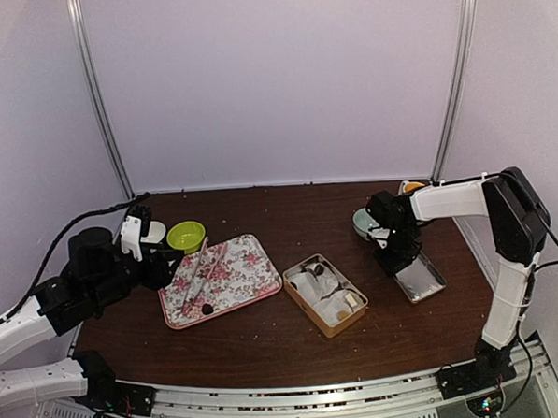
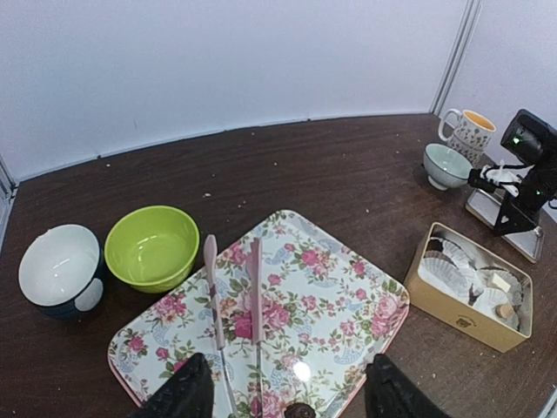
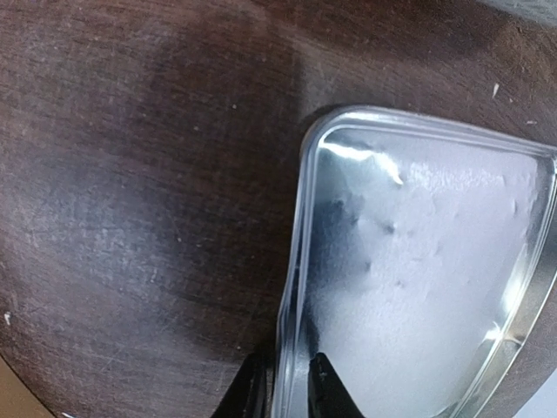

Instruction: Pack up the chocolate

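One dark chocolate (image 1: pixel 207 309) lies on the near part of the floral tray (image 1: pixel 249 265), at the bottom edge of the left wrist view (image 2: pixel 300 411). My left gripper (image 2: pixel 287 387) hovers open above it, fingers wide on either side. A tan box (image 1: pixel 313 318) of white paper cups holds pale chocolate pieces (image 2: pixel 503 309). My right gripper (image 3: pixel 287 379) is closing on the rim of the silver lid (image 3: pixel 426 261), one finger on each side of the edge. In the top view that gripper (image 1: pixel 399 259) points down at the lid (image 1: pixel 423 281).
Pink tongs (image 2: pixel 254 296) lie on the floral tray. A green bowl (image 2: pixel 152 246) and a white bowl (image 2: pixel 59 266) stand behind the tray at the left. A pale blue bowl (image 2: pixel 446 164) and a mug (image 2: pixel 470 132) stand behind the lid.
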### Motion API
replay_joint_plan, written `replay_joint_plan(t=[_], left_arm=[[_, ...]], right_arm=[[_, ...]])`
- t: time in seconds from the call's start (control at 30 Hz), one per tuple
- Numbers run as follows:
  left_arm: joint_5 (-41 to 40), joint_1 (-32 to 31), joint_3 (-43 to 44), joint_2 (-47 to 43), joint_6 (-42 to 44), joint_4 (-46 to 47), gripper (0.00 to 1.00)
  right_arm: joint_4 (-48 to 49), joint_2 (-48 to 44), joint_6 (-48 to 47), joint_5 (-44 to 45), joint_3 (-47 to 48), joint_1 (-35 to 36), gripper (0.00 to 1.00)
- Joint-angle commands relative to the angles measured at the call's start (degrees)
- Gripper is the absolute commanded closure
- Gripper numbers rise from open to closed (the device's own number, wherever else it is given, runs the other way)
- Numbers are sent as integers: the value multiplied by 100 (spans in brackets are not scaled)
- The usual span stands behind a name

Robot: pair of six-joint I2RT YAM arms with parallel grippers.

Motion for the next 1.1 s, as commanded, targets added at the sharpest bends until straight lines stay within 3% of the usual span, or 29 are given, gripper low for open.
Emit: replay_joint_plan(t=[0.0, 0.07, 0.2, 0.47, 0.67, 0.73, 0.9, 1.0, 1.07], left_arm=[[-64, 18, -87, -44, 77, 319, 38], [-46, 18, -101, -59, 77, 311, 38], [-54, 16, -121, -116, 77, 274, 38], [99, 20, -174, -96, 132, 336, 38], [220, 20, -76, 74, 358, 573, 30], [330, 16, -34, 127, 409, 689, 25], [1222, 18, 163, 534, 266, 1285, 25], [1652, 14, 219, 800, -25, 1838, 25], [1865, -12, 277, 996, -224, 2201, 25]], right_arm=[[-426, 227, -75, 272, 326, 43, 84], [-488, 303, -88, 282, 409, 43, 95], [-599, 367, -147, 249, 517, 42, 100], [-436, -832, 86, 43, 51, 41, 100], [-534, -2134, 208, -562, -191, 42, 100], [-563, -2538, 241, -970, -139, 43, 100], [-183, -3460, 575, -2398, 197, 52, 100], [1023, -3991, 1052, -3629, 58, 60, 100], [2467, -4315, 1600, -4453, -257, 83, 100]])
